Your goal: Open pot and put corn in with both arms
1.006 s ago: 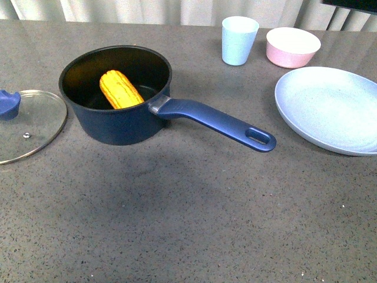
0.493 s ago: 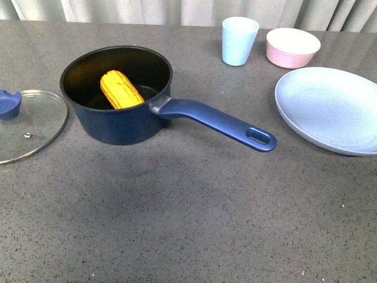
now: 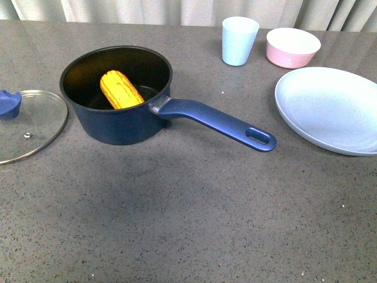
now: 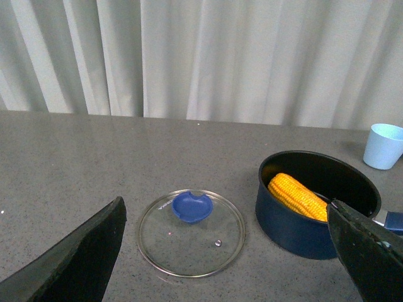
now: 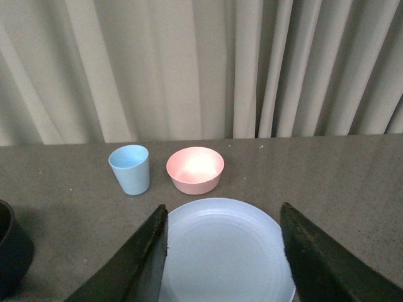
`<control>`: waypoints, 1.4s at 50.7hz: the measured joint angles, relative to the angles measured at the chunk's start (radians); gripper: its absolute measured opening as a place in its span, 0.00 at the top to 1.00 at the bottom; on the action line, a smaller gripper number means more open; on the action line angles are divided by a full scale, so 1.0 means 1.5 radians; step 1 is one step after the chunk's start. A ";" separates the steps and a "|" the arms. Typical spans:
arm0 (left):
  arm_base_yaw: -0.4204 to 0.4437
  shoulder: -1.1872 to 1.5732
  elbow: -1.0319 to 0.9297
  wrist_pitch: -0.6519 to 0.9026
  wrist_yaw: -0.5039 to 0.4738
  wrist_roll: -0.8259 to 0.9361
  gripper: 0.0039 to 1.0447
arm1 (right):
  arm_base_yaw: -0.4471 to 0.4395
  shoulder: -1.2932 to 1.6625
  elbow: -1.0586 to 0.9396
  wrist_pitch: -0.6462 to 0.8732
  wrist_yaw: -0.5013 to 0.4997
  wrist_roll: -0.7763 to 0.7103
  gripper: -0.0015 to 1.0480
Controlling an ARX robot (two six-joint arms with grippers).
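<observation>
In the pot [image 3: 118,112], the corn [image 3: 121,89] stays unmoved.

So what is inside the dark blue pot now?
One corn cob lies inside the pot, leaning on its wall. The near wall hides the cob's lower end.

The round dark blue saucepan [image 3: 118,121] has a black inside and a long blue handle; within it lies a yellow-orange corn cob [image 3: 121,89] ribbed with rows of kernels. Left of the saucepan, the clear glass lid [image 3: 35,127] carries a blue knob. Right of the saucepan are a pale blue plastic cup [image 3: 238,40], a pink bowl [image 3: 293,47] and a pale blue round plate [image 3: 330,109], all on a speckled grey tabletop [image 3: 188,218]
</observation>
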 joint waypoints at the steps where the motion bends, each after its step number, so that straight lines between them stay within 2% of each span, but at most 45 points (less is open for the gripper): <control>1: 0.000 0.000 0.000 0.000 0.000 0.000 0.08 | -0.002 -0.007 -0.009 0.003 -0.001 -0.002 0.54; 7: 0.000 0.000 0.000 0.000 0.000 0.000 0.08 | -0.016 -0.035 -0.053 0.008 -0.015 -0.009 0.70; 9: 0.000 0.000 0.000 0.000 0.000 0.000 0.08 | -0.037 -0.047 -0.068 0.009 -0.050 -0.013 0.77; 17: 0.000 0.000 0.000 0.000 0.000 0.000 0.08 | -0.060 -0.089 -0.106 0.009 -0.055 -0.017 0.99; 37: 0.000 0.000 0.000 0.000 0.000 0.000 0.08 | -0.061 -0.185 -0.170 -0.023 -0.058 -0.019 0.98; 71: 0.000 0.000 0.000 0.000 0.000 0.000 0.08 | -0.061 -0.375 -0.218 -0.143 -0.058 -0.019 0.98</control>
